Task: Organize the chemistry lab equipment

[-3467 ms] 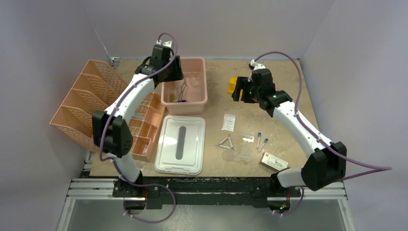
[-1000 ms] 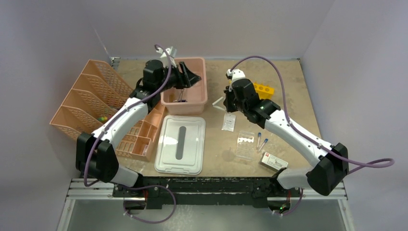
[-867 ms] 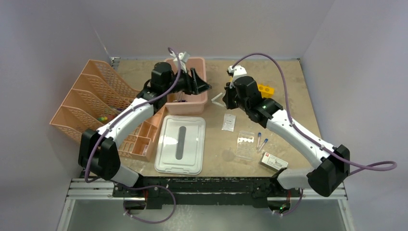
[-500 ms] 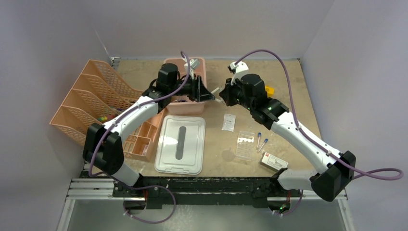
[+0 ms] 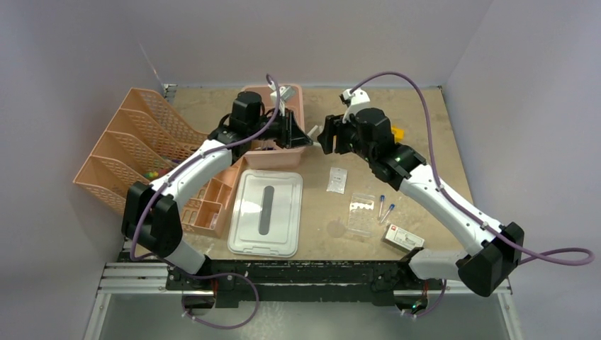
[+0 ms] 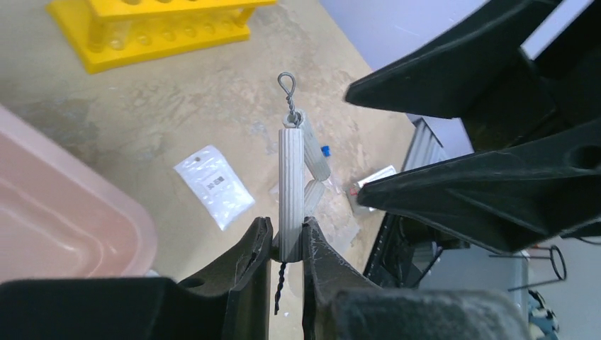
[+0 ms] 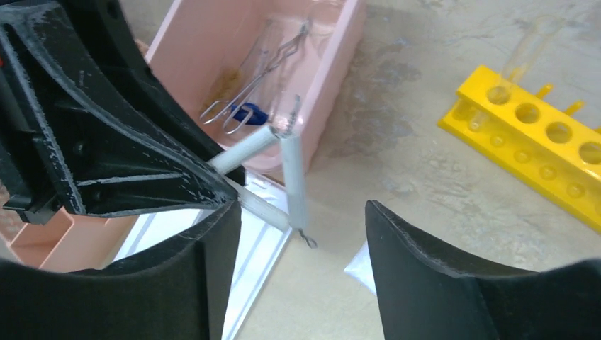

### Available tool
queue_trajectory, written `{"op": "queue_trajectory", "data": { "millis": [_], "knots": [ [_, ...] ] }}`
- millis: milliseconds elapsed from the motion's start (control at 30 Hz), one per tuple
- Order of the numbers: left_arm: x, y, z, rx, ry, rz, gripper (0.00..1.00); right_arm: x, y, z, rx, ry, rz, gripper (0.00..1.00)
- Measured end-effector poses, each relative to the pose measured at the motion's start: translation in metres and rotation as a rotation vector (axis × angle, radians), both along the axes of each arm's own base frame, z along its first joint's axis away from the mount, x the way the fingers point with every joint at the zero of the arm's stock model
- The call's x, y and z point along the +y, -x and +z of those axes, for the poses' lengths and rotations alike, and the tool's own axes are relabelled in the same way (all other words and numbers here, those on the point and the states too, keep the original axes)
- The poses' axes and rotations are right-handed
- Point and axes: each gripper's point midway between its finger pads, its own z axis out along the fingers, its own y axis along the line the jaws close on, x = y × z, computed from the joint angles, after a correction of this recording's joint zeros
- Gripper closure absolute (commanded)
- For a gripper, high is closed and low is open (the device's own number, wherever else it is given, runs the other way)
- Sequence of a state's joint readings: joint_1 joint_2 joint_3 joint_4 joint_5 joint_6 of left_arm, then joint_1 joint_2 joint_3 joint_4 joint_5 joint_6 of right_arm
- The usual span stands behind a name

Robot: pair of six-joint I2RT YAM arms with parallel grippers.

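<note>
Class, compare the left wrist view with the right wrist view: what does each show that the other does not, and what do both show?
Left wrist only: the small white box. Right wrist only: wire tongs lying inside the pink tub, and the white lid. Both: the left claw closed on one rod of the wire triangle, the yellow rack and part of the tub.

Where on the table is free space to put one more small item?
Bare table lies along the back wall between the pink plastic tub and the yellow holed tube rack, and between the white lid and the small clear packet. The near right, around the blue-capped vials, is crowded.
</note>
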State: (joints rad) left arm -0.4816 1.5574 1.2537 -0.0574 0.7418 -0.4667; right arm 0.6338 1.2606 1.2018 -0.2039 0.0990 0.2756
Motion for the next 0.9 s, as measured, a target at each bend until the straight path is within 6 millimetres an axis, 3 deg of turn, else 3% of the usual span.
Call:
{"op": "queue_trajectory", "data": {
  "millis": [167, 400, 533, 667, 900],
  "knots": [
    [0.021, -0.024, -0.010, 0.022, -0.049, 0.132, 1.00, -0.014, -0.009, 0.005, -0.010, -0.004, -0.109, 0.30],
    [0.087, -0.078, -0.028, 0.063, -0.175, 0.484, 1.00, -0.025, -0.011, 0.012, -0.018, -0.029, -0.186, 0.30],
    [0.116, -0.093, -0.040, 0.092, -0.250, 0.640, 1.00, -0.029, -0.010, 0.007, 0.001, -0.022, -0.218, 0.30],
    [0.126, -0.101, -0.059, 0.140, -0.322, 0.702, 1.00, -0.030, -0.011, 0.003, 0.014, -0.017, -0.230, 0.30],
    [0.139, -0.111, -0.113, 0.254, -0.495, 0.723, 1.00, -0.025, -0.018, -0.016, 0.061, 0.012, -0.237, 0.30]
  ]
}}
